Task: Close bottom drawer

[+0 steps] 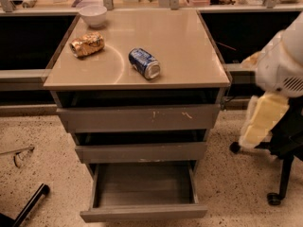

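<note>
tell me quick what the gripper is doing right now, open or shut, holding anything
gripper: open, holding nothing; it hangs to the right of the cabinet, apart from the pulled-out bottom drawer.
</note>
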Controlling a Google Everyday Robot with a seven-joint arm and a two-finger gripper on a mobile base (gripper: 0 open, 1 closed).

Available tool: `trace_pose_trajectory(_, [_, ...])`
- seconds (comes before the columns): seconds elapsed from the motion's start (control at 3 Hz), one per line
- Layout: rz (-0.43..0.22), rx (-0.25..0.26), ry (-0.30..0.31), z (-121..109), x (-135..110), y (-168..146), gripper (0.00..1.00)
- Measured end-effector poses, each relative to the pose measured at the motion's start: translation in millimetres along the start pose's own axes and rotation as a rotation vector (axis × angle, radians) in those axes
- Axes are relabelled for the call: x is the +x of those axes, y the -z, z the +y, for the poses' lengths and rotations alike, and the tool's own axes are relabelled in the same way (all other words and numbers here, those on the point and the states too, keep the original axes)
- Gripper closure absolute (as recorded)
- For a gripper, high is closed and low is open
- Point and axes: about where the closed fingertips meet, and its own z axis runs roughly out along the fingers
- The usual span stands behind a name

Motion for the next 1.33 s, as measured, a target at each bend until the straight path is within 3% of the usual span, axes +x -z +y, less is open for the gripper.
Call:
trace_pose_trajectory(0.33, [-0.051,-0.062,-0.008,41,-2,-102,0.00])
trace_pose_trajectory(0.67, [-0.051,-0.062,-0.008,41,-2,-103,0.00])
trace_pose_trajectory(1.0, [-0.076,-0.113,-0.021,55,14,-138,0.00])
trace_pose_trajectory(1.33, [-0.081,-0.184,-0.071,93,49,-211,0.00])
